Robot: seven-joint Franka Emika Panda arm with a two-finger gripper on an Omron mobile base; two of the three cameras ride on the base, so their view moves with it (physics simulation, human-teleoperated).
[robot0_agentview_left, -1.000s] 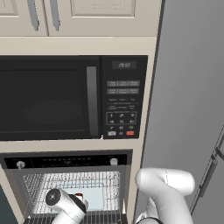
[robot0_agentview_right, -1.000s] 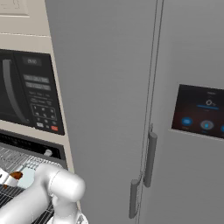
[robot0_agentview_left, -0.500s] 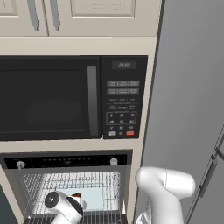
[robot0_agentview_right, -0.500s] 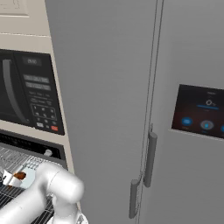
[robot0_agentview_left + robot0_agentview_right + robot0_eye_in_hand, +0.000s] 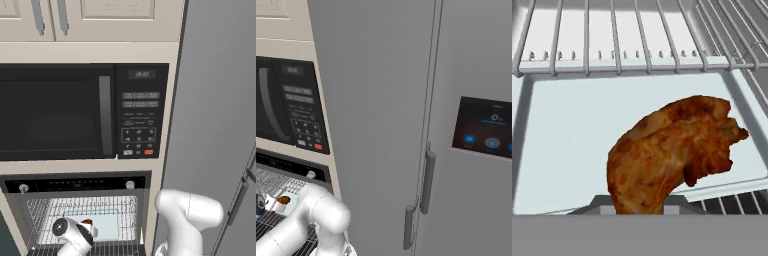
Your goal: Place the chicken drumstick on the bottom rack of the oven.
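- Golden-brown and plump, the chicken drumstick [image 5: 674,152] sits close in front of your hand camera, its lower end running down between the jaws, which are clenched on it.
- In the left base view you see the gripper [image 5: 88,227] inside the open oven [image 5: 77,215], with a small brown patch of the drumstick [image 5: 86,222] at its tip.
- Beneath the drumstick lies a pale rectangular tray [image 5: 562,145]; its raised rim runs along the far side, the left and the right, and the meat hangs over the tray's right half.
- Above the tray's far edge is a silver wire rack [image 5: 617,45] whose bars run away from you; more bars show past the tray's right rim.
- I cannot tell whether the drumstick touches the tray or hangs just above it.
- To the left of the drumstick the tray is bare.
- From the right base view the drumstick [image 5: 282,200] shows brown at the frame's left edge, near the wire rack [image 5: 276,220].
- Above the oven's black control strip [image 5: 75,184] sits the black microwave [image 5: 82,112]; the grey fridge [image 5: 421,125] stands to the right.
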